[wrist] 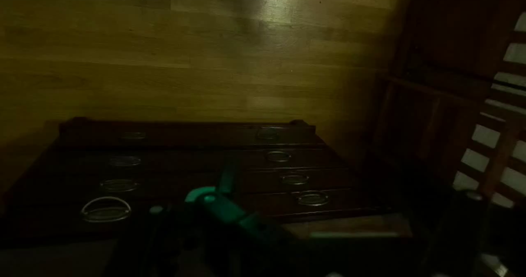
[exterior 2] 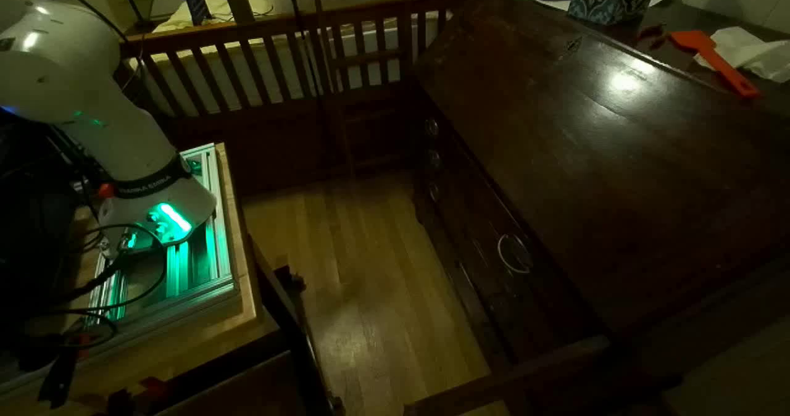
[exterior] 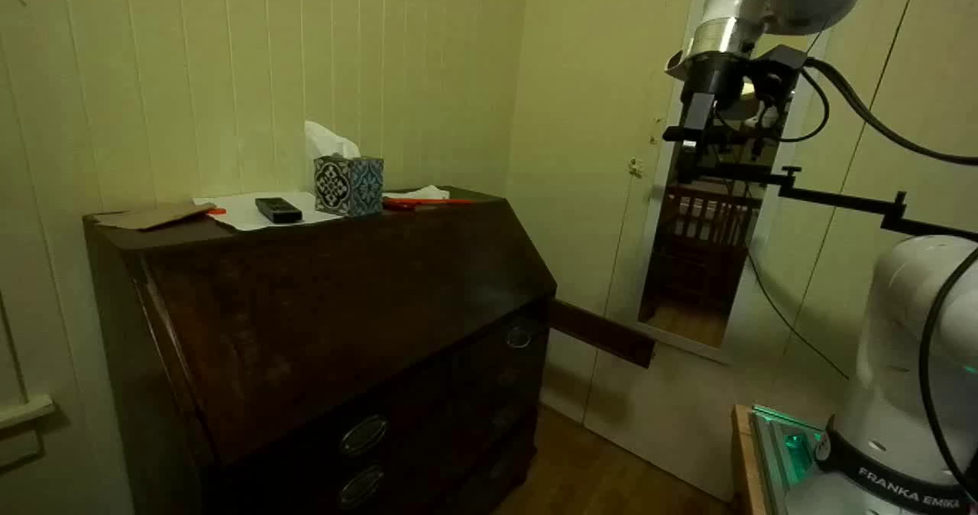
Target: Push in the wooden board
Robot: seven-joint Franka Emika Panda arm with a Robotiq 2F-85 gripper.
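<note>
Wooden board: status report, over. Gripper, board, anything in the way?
Gripper open, apart from wooden board. Board sticking out from desk, not pushed in. Nothing visible against its outer end; black bar looks close to gripper, clearance unclear.

Desk (exterior: 344,293), frame left, in an exterior view: brown sheet (exterior: 153,216), white sheet (exterior: 243,212)
Desk, nearer mid-frame: tissue box (exterior: 348,186), orange-red tool (exterior: 439,202), crumpled tissue (exterior: 425,192)

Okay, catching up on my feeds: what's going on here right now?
The robot arm isn't handling anything that I can make out. Its gripper hangs raised, jaws open, above and apart from the wooden board in an exterior view. The board sticks out of the front of the desk, at one end, so the push-in is not yet done.
</note>
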